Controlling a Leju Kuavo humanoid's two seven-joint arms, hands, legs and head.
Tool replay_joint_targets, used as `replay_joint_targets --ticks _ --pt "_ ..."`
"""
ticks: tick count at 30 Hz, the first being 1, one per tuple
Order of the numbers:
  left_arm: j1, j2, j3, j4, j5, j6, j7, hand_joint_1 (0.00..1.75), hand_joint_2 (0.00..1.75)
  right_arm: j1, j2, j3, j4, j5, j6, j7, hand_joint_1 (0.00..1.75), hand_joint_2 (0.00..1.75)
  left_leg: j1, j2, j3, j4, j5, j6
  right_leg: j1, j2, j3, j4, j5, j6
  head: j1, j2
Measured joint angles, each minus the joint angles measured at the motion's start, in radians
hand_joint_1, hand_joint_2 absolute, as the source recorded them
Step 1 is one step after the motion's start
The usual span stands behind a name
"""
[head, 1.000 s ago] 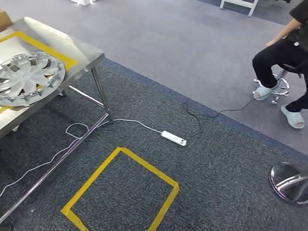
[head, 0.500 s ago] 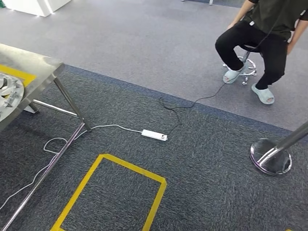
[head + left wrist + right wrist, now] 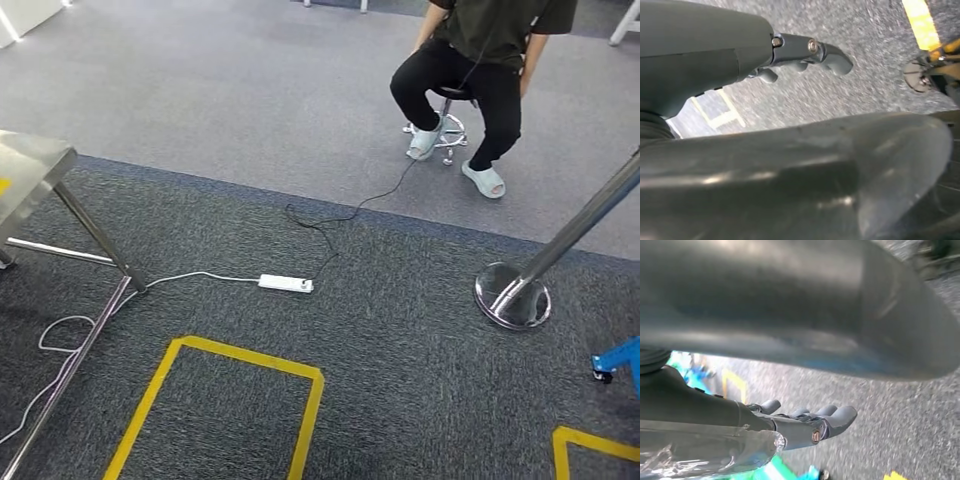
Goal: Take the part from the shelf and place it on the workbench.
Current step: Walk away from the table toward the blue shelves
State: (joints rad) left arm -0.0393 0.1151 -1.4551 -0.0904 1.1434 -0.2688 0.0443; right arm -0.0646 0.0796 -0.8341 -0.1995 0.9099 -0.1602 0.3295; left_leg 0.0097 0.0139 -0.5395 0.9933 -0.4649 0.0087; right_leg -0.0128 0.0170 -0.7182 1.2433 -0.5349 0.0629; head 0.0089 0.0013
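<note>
The shiny stainless-steel workbench (image 3: 29, 166) stands level on the dark speckled carpet (image 3: 392, 330), only its near corner in sight. A sliver of yellow tape (image 3: 3, 186) marks its top, and slanted chrome legs (image 3: 94, 232) splay beneath that corner.

Floor: dark carpet (image 3: 392, 330) is carrying yellow tape square (image 3: 219, 400)
Cabling: white power strip (image 3: 285, 284) is lying beside workbench (image 3: 30, 170) leg
Stand: chrome base (image 3: 512, 297) is resting on carpet

dark speckled carpet (image 3: 392, 330) with yellow tape square (image 3: 219, 405), lighter grey floor (image 3: 226, 90) beyond, white power strip (image 3: 285, 283), chrome stanchion base (image 3: 512, 297), seated person (image 3: 483, 60)
</note>
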Motion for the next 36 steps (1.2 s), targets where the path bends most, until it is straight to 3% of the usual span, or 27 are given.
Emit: replay_joint_targets --ticks 1,2,4,6,7,8,10,12,14,16,17,19,21,23,25,26,27,29,31,32,33,34,36 --pt "0.002 0.0 0.0 0.0 0.0 0.0 0.0 0.0 0.0 -0.002 0.0 -0.005 0.0 -0.007 0.002 -0.002 0.0 0.0 -0.002 0.015 0.0 0.0 -0.001 0.001 0.0 -0.006 -0.019 0.046 -0.017 0.0 0.0 0.0" --pt "0.003 -0.001 0.0 0.0 0.001 0.0 0.0 0.0 0.0 -0.002 0.0 -0.01 0.0 -0.012 0.005 -0.002 0.0 0.0 -0.004 0.029 0.001 0.0 -0.002 0.001 0.0 -0.008 -0.021 0.06 -0.017 0.0 0.0 0.0" --pt "0.002 -0.003 -0.001 -0.001 0.003 0.0 0.0 0.0 0.0 0.001 0.0 -0.018 0.0 -0.011 0.019 0.01 0.0 0.0 -0.005 0.054 0.005 0.0 -0.004 -0.001 0.002 -0.022 0.033 -0.025 0.03 -0.004 0.0 0.0" --pt "0.003 -0.005 -0.001 -0.001 0.005 0.001 0.0 0.0 0.0 -0.002 0.0 -0.02 0.0 0.003 0.036 0.036 0.0 0.0 -0.01 0.076 0.011 0.002 -0.01 -0.009 0.006 -0.068 0.106 -0.152 0.074 -0.012 0.0 0.0" --pt "0.004 -0.006 -0.001 -0.001 0.006 0.002 0.0 0.0 0.0 -0.004 0.0 -0.02 0.0 0.014 0.043 0.054 0.0 0.0 -0.012 0.086 0.015 0.002 -0.013 -0.014 0.009 -0.083 0.126 -0.189 0.084 -0.018 -0.001 0.0" --pt "0.004 -0.006 -0.001 -0.001 0.008 0.003 0.0 0.0 0.0 -0.005 0.0 -0.02 0.0 0.025 0.048 0.072 0.0 0.0 -0.014 0.096 0.017 0.001 -0.014 -0.02 0.011 -0.087 0.132 -0.202 0.085 -0.024 -0.002 0.0" --pt "0.002 -0.007 -0.001 -0.001 0.012 0.003 0.0 0.0 0.0 -0.002 0.0 -0.019 0.0 0.042 0.054 0.101 0.0 0.0 -0.013 0.111 0.023 -0.003 -0.015 -0.031 0.011 -0.062 0.128 -0.206 0.091 -0.036 -0.003 0.0" --pt "0.0 -0.009 -0.001 -0.001 0.015 0.003 0.0 0.0 0.0 0.001 0.0 -0.017 0.0 0.062 0.063 0.122 0.0 0.0 -0.009 0.076 0.014 0.02 -0.038 -0.042 0.007 -0.039 0.127 -0.213 0.098 -0.048 -0.004 0.0" --pt "0.003 -0.01 -0.001 -0.002 0.018 0.004 0.001 0.0 0.0 -0.001 0.0 -0.005 0.0 0.099 0.08 0.143 0.0 0.0 -0.006 0.018 -0.03 0.118 -0.096 -0.048 0.004 -0.014 0.127 -0.217 0.104 -0.056 -0.007 0.0" --pt "0.007 -0.01 -0.001 -0.002 0.019 0.005 0.004 0.0 0.0 -0.002 0.0 0.015 0.0 0.132 0.094 0.146 0.0 0.0 -0.005 -0.002 -0.092 0.238 -0.143 -0.05 0.005 0.015 0.123 -0.217 0.106 -0.06 -0.009 0.0" --pt "0.009 -0.011 -0.001 -0.002 0.019 0.005 0.004 0.0 0.0 -0.001 0.0 0.023 0.0 0.137 0.096 0.137 0.0 0.0 -0.005 -0.005 -0.108 0.265 -0.141 -0.05 0.005 0.031 0.123 -0.217 0.107 -0.059 -0.009 0.0" --pt "0.009 -0.012 -0.001 -0.002 0.02 0.007 0.005 0.0 0.0 0.002 0.0 0.03 0.0 0.13 0.09 0.111 0.0 0.0 -0.003 -0.013 -0.093 0.215 -0.085 -0.049 0.003 0.063 0.123 -0.217 0.109 -0.056 -0.009 0.0" --pt "0.008 -0.014 -0.001 -0.002 0.019 0.01 0.005 0.0 0.0 0.001 0.0 0.031 0.0 0.126 0.082 0.086 0.0 0.0 0.004 -0.057 -0.037 0.089 -0.02 -0.048 0.003 0.093 0.12 -0.214 0.112 -0.048 -0.009 0.0" --pt "0.004 -0.016 0.0 -0.002 0.019 0.013 0.005 0.0 0.0 -0.001 0.0 0.035 0.0 0.138 0.079 0.068 0.0 0.0 0.009 -0.095 -0.005 0.014 -0.001 -0.043 0.003 0.118 0.112 -0.211 0.115 -0.036 -0.009 0.0" --pt "-0.002 -0.017 0.0 -0.002 0.019 0.015 0.007 0.0 0.0 0.003 0.0 0.045 0.0 0.166 0.084 0.058 0.0 0.0 0.006 -0.085 -0.001 0.002 -0.002 -0.03 -0.001 0.138 0.101 -0.216 0.12 -0.023 -0.009 0.0" --pt "-0.005 -0.018 -0.001 -0.002 0.019 0.015 0.008 0.0 0.0 0.007 -0.001 0.053 0.0 0.181 0.09 0.055 0.0 0.0 0.006 -0.073 0.001 -0.001 0.0 -0.023 -0.001 0.125 0.097 -0.213 0.119 -0.018 -0.008 0.0" --pt "-0.006 -0.019 -0.001 -0.003 0.019 0.015 0.008 0.0 0.0 0.009 -0.001 0.061 0.0 0.193 0.099 0.052 0.0 0.0 0.005 -0.06 0.002 -0.004 0.002 -0.014 -0.001 0.096 0.088 -0.197 0.108 -0.015 -0.004 0.0" --pt "-0.004 -0.019 -0.001 -0.004 0.02 0.015 0.009 0.0 0.0 0.007 -0.001 0.075 0.0 0.201 0.113 0.044 0.0 0.0 0.002 -0.03 0.003 -0.006 0.004 -0.003 0.001 0.021 0.045 -0.102 0.049 -0.011 0.003 0.0" --pt "0.001 -0.02 -0.001 -0.004 0.02 0.015 0.01 0.0 0.0 0.001 0.0 0.081 0.0 0.199 0.118 0.038 0.0 0.0 -0.002 0.004 0.003 -0.005 0.002 0.001 0.001 -0.007 -0.015 0.03 -0.016 -0.006 0.006 0.0" --pt "0.002 -0.021 -0.001 -0.004 0.02 0.015 0.011 0.0 0.0 0.001 0.0 0.083 0.0 0.197 0.119 0.037 0.0 0.0 -0.004 0.019 0.004 -0.005 0.001 0.001 0.0 -0.009 -0.029 0.067 -0.027 -0.004 0.006 0.0" --pt "0.002 -0.022 -0.001 -0.004 0.02 0.015 0.011 0.0 0.0 0.002 0.0 0.085 0.0 0.193 0.12 0.036 0.0 0.0 -0.004 0.034 0.005 -0.005 -0.001 0.001 0.001 -0.01 -0.023 0.065 -0.018 -0.004 0.007 0.0" --pt "0.001 -0.024 -0.001 -0.004 0.021 0.015 0.011 0.0 0.0 0.003 0.0 0.086 0.0 0.185 0.121 0.034 0.0 0.0 -0.004 0.047 0.008 -0.005 -0.002 -0.001 0.001 -0.015 0.003 0.022 0.007 -0.005 0.007 0.0" --pt "0.001 -0.027 -0.001 -0.004 0.022 0.016 0.011 0.0 0.0 0.003 -0.001 0.085 0.0 0.163 0.124 0.026 0.0 0.0 -0.007 0.071 0.015 -0.004 -0.01 -0.009 0.003 -0.056 0.082 -0.114 0.063 -0.01 0.007 0.0"
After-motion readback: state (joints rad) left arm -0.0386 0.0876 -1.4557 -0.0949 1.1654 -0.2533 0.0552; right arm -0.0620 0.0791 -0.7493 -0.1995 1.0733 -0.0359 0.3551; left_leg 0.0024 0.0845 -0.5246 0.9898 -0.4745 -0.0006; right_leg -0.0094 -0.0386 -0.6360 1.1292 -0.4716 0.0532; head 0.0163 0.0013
